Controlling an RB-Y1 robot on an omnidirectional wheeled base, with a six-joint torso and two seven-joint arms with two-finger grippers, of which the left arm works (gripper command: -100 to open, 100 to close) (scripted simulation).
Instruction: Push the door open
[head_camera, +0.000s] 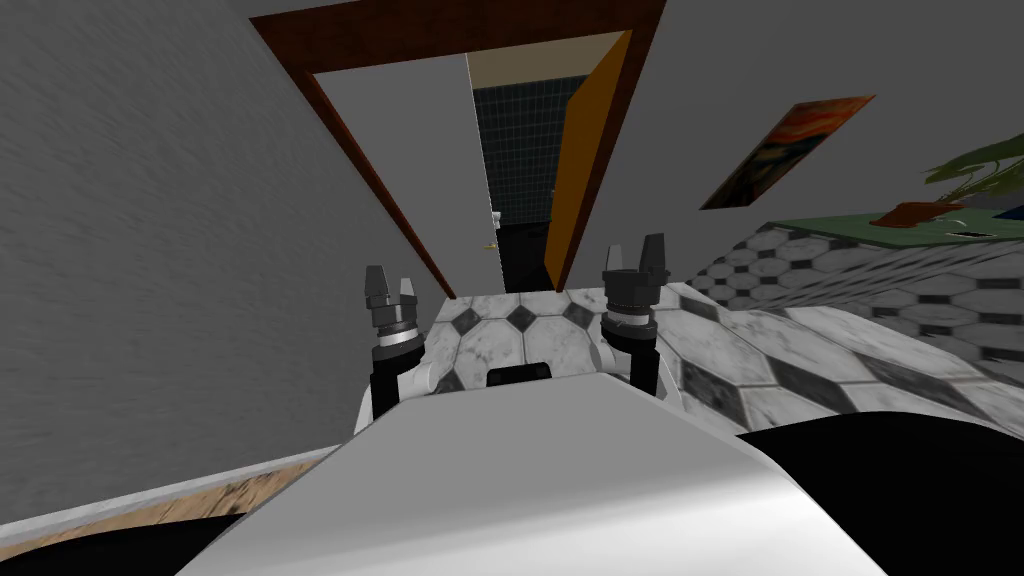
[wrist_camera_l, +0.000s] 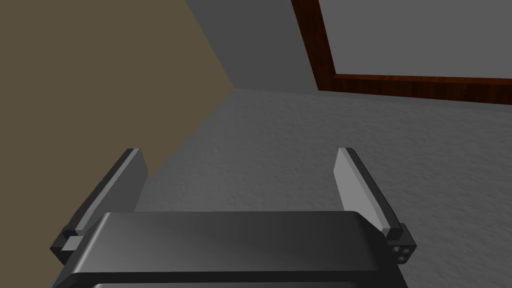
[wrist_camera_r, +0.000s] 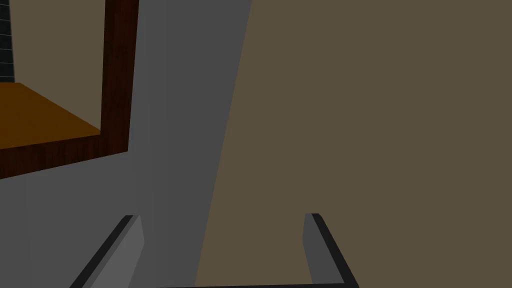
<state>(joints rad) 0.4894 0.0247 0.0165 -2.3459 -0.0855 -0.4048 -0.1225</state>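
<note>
- Doorway at 12 o'clock: a dark red-brown door frame (head_camera: 450, 32) sits in a grey wall (head_camera: 150, 250), and a floor (head_camera: 800, 340) of black-and-white tiles runs up to it.
- The orange-brown door (head_camera: 585, 170) hangs on the opening's right side. It stands ajar, angled away into the space beyond and seen nearly edge-on. Dark tiling shows through the gap beside it.
- The left arm rises beside the chest at 11 o'clock, with the forearm upright. The left pincer (head_camera: 390, 283) points upward, toward the upper wall and ceiling. Its fingers are spread wide, empty and touching nothing.
- The right arm rises at 1 o'clock and reaches a little further forward than the left. The right pincer (head_camera: 636, 255) is near the foot of the door but apart from it. Its fingers are spread with nothing between them.
- In the right wrist view, the door's orange face and the frame lie well clear of the fingertips.
- A painting (head_camera: 785, 150) hangs on the right wall at 2 o'clock.
- A potted plant (head_camera: 975, 170) stands on a green desk (head_camera: 850, 228) at 3 o'clock.
</note>
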